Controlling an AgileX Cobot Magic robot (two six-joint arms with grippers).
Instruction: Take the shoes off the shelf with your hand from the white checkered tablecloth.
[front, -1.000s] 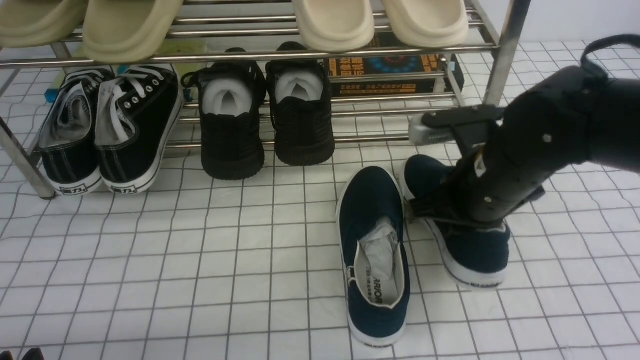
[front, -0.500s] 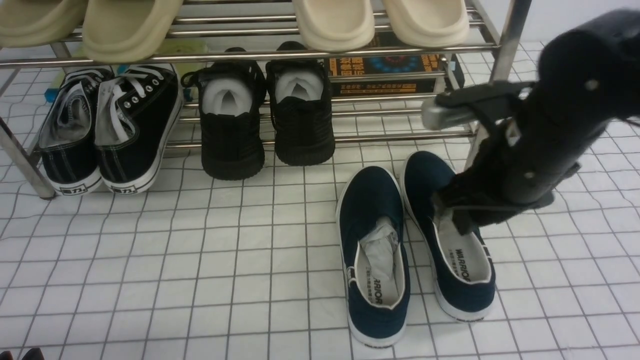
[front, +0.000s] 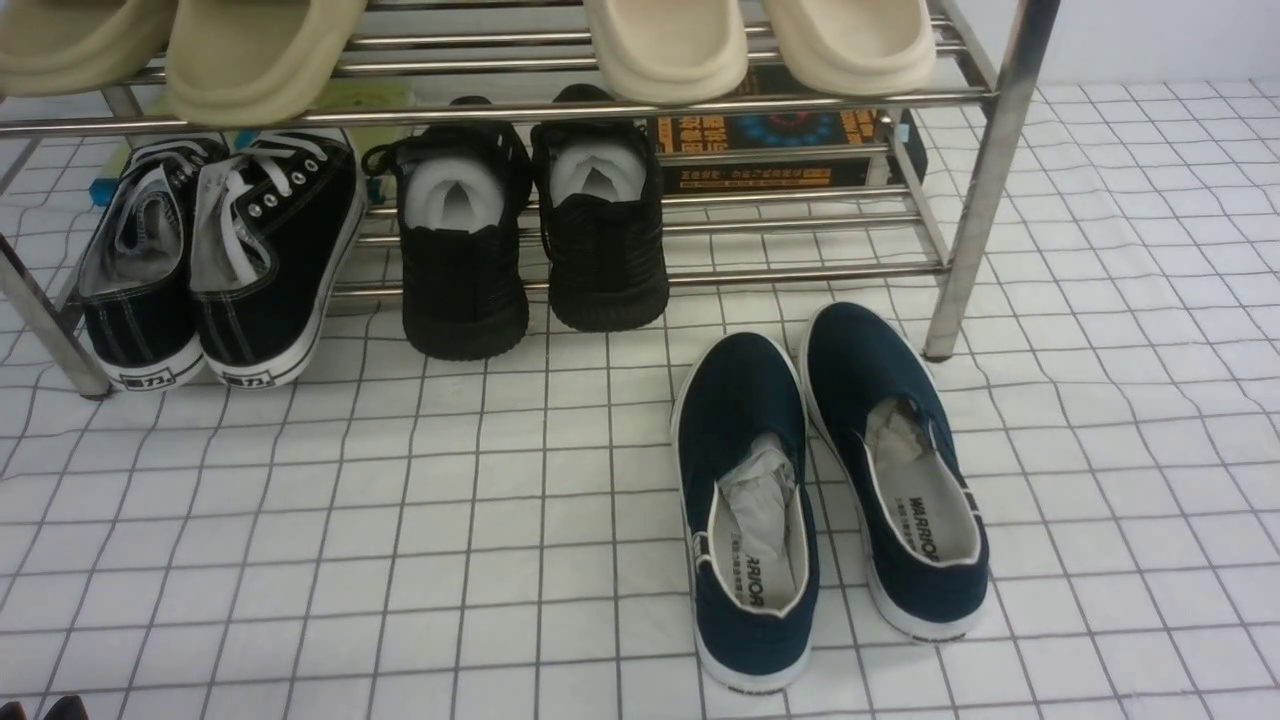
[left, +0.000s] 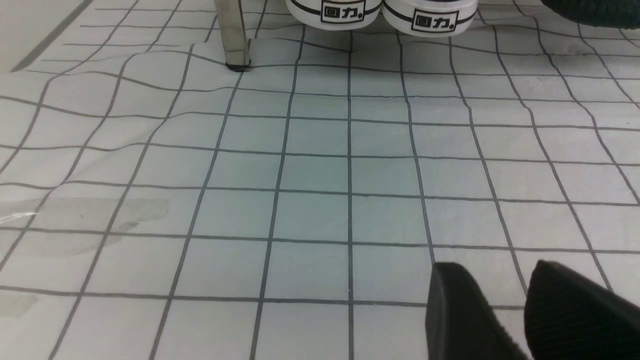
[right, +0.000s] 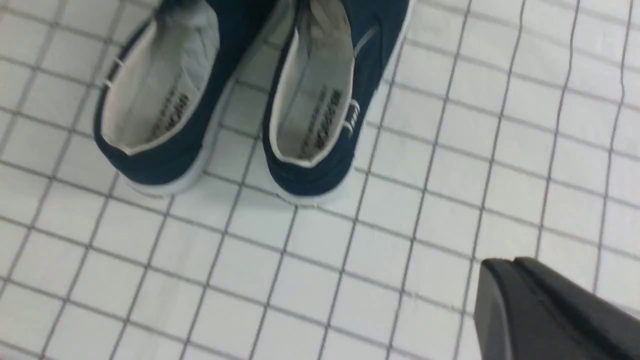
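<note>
The two navy shoes lie side by side on the white checkered tablecloth (front: 400, 520), in front of the chrome shelf (front: 985, 180): the left shoe (front: 745, 510) and the right shoe (front: 895, 470), both stuffed with grey paper. The right wrist view shows both of them, the left shoe (right: 155, 100) and the right shoe (right: 320, 100), from behind their heels. My right gripper (right: 512, 261) hangs above the cloth, back from the heels, shut and empty; it is out of the front view. My left gripper (left: 492, 270) hovers low over bare cloth with its fingers slightly apart, holding nothing.
Black lace-up sneakers (front: 220, 250) and black knit shoes (front: 530, 240) sit on the lower tier, beige slippers (front: 660, 40) on the upper one. A dark printed box (front: 780, 140) lies behind the rack. The shelf's right leg (front: 965, 250) stands just beyond the navy pair.
My right gripper let go of the right navy shoe, which settled flat on the cloth. The arm rose, drew back out of the front view, and its jaws closed.
</note>
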